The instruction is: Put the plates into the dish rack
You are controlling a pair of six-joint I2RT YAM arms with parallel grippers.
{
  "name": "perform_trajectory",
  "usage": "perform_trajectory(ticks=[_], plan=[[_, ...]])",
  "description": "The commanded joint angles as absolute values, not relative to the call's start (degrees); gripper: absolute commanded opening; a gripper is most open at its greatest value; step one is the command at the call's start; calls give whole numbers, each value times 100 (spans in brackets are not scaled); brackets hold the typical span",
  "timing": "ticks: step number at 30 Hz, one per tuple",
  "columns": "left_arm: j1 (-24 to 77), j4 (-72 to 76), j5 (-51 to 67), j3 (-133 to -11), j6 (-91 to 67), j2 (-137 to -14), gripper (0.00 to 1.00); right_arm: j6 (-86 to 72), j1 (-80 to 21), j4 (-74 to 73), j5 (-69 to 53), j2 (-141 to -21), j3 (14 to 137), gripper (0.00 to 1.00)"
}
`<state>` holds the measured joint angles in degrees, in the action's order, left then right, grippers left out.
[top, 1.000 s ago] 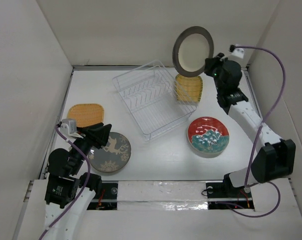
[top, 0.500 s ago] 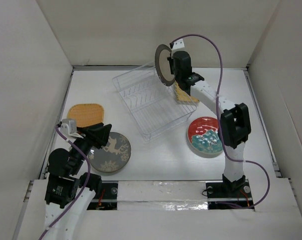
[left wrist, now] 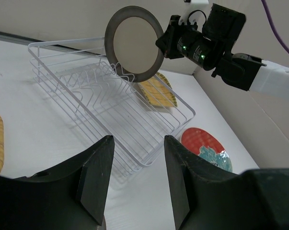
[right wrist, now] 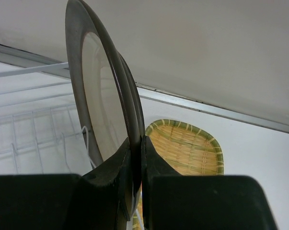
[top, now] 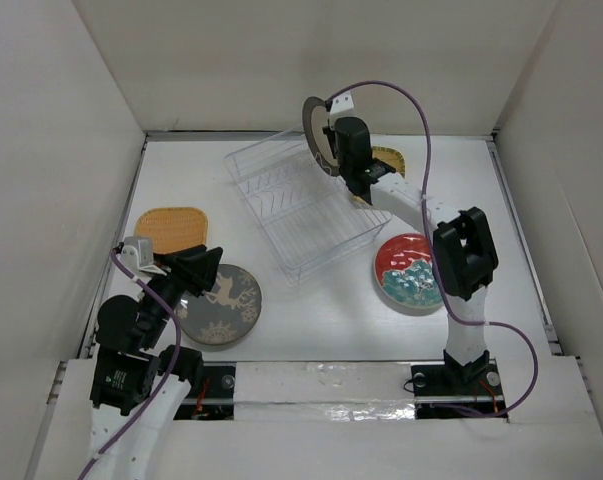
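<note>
White tabletop (top: 311, 335), walled left, far and right. Five things rest directly on it. Dish rack (top: 303, 205) sits centre-far and skewed, its long side running far-left to near-right. One woven yellow-orange plate (top: 171, 228) lies flat at left, well apart from the rack. The dark grey reindeer-motif plate (top: 226, 308) lies near-left, just beside that woven one, partly under my left arm (top: 131, 335). The red-and-teal plate (top: 413, 272) is on the right, near the rack's near-right corner, apart from it. A second woven plate (right wrist: 182, 146) lies flat far-right, just beside the rack; can't tell if they touch.
</note>
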<state>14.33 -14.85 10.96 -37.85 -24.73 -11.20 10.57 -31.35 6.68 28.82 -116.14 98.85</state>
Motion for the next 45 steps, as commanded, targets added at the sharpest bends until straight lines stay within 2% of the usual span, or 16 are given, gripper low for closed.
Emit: perform_trajectory(ticks=[1,4,8,13,18,22,25,27,28,29,31,32,35,36,39,45], plan=[[1406,-1257,1160,-3806,-2487,-1195,43,949,-3304,1415,3278,-11338,9607,0],[1406,-1257,1169,-3806,-2479,-1204,44,835,-3357,1389,3418,-11373,9484,1],[1345,-1248,1186,-3797,-2479,-1204,44,528,-3357,1204,3410,-11294,9492,20],[1293,-1248,1195,-3797,-2479,-1195,44,194,-3410,879,3505,-11171,9510,33],[1292,-1231,1222,-3788,-2479,-1213,44,9,-3463,792,3595,-11013,9334,52],[1292,-1248,1222,-3788,-2487,-1266,44,-509,-3157,248,3070,-10750,9518,55],[1292,-1257,1187,-3779,-2496,-1292,44,-878,-2884,289,2403,-10293,9282,65],[1292,-1257,1178,-3779,-2505,-1318,44,-1315,-2471,369,2032,-10047,9036,66],[1292,-1266,1178,-3779,-2505,-1327,44,-1475,-2313,604,1708,-9811,8635,63],[1292,-1257,1178,-3779,-2505,-1353,44,-1807,-1990,807,1540,-9704,8370,40],[1292,-1248,1187,-3779,-2505,-1380,44,-2152,-1680,1245,1232,-9607,7904,9],[1292,-1257,1213,-3779,-2505,-1423,44,-2301,-1548,1283,1196,-9650,7588,0],[1239,-1239,1257,-3779,-2496,-1494,44,-2767,-1091,1336,1038,-10000,7261,0],[1239,-1239,1257,-3779,-2496,-1512,44,-2986,-977,1345,985,-10098,7190,19],[1239,-1239,1266,-3788,-2487,-1582,44,-3321,-581,1555,590,-10484,6979,60],[1239,-1239,1248,-3788,-2487,-1617,44,-3717,-229,1582,-676,-11529,7294,63]])
